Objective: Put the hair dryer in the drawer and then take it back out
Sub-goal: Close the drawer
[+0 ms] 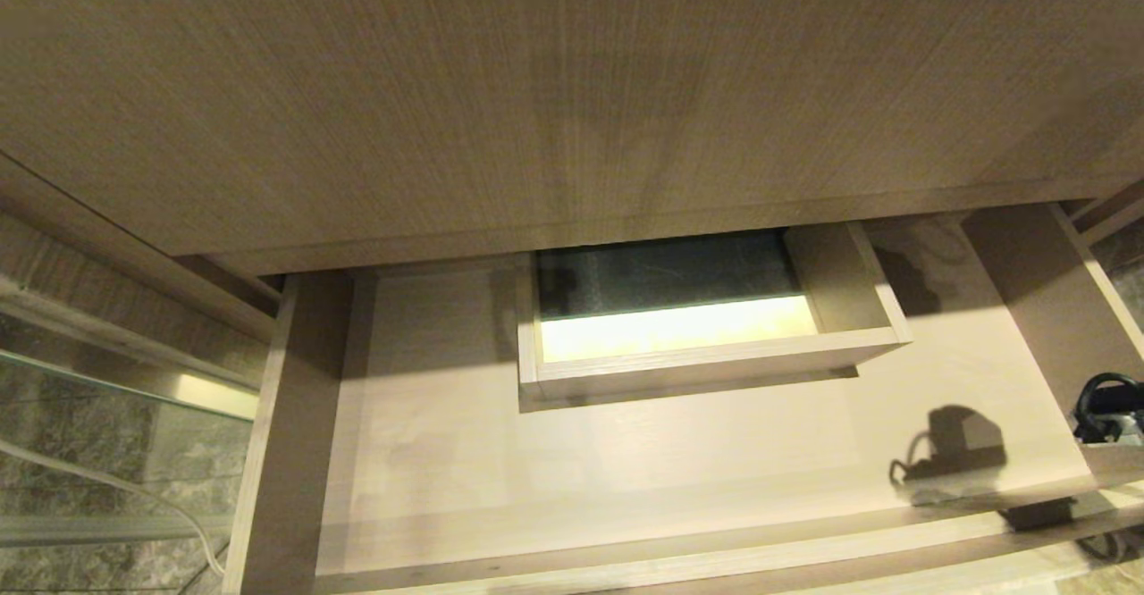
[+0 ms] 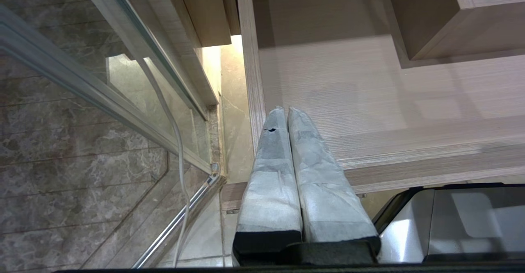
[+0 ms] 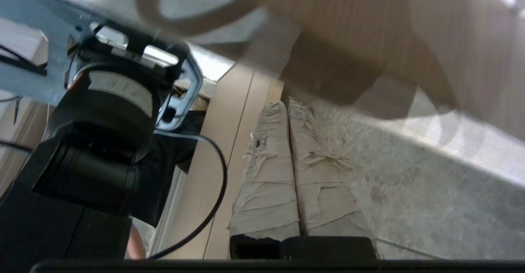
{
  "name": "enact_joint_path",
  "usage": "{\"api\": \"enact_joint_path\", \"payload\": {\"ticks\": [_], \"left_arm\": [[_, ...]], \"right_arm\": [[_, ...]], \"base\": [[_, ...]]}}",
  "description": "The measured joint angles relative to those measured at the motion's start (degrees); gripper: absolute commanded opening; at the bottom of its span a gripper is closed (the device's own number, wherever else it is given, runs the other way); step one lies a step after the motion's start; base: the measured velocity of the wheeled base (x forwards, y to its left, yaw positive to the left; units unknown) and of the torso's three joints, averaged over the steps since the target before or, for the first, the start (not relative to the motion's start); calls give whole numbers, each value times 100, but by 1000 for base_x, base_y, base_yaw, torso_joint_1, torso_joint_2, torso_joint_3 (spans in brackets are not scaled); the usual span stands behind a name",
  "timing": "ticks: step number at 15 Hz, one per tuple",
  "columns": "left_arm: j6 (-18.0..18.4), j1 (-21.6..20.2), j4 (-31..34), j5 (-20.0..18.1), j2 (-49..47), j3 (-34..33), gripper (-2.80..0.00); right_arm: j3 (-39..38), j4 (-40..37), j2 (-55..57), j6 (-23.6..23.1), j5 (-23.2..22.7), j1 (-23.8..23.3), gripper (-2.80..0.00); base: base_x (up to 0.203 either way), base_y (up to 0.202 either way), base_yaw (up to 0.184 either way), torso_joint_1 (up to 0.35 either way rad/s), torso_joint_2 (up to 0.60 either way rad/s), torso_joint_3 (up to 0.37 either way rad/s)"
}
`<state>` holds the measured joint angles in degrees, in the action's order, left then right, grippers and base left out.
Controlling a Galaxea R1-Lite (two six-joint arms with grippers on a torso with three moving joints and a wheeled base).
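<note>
The head view shows the drawer (image 1: 626,470) pulled out, wood-grain, with a boxed notch (image 1: 706,345) at its back; no hair dryer appears in any view. Only a dark part of the right arm (image 1: 1108,407) enters this view, at the drawer's right edge, casting a shadow on the drawer floor. The left wrist view shows the left gripper (image 2: 286,111) by the drawer's front left corner, its tape-wrapped fingers (image 2: 270,174) pressed together, empty. The right wrist view shows the right gripper (image 3: 286,105) over a grey speckled surface (image 3: 410,191), fingers (image 3: 266,174) closed on nothing, beside a black robot joint (image 3: 102,133).
</note>
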<state>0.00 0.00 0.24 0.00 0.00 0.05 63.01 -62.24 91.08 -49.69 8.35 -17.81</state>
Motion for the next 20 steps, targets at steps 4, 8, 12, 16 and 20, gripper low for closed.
{"api": "enact_joint_path", "payload": {"ticks": [4, 8, 12, 16, 20], "left_arm": [[0, 0, -4, 0, 0, 0, -280], [0, 0, -2, -2, 0, 0, -280], [0, 0, -2, 0, 0, 0, -280], [0, 0, -1, 0, 0, 0, -280], [0, 0, 4, 0, 0, 0, -280]], "right_arm": [[-43, 470, 184, 29, -66, 4, -280], [20, 1110, 222, 82, -356, -5, -280], [60, 2088, 58, 258, -898, -8, -280], [-24, 3432, -357, 691, -1923, -35, -280], [-183, 4640, -744, 1107, -2454, -31, -280]], "base": [[0, 0, 0, 0, 0, 0], [0, 0, 0, 0, 0, 0], [0, 0, 0, 0, 0, 0], [0, 0, 0, 0, 0, 0], [0, 0, 0, 0, 0, 0]]}}
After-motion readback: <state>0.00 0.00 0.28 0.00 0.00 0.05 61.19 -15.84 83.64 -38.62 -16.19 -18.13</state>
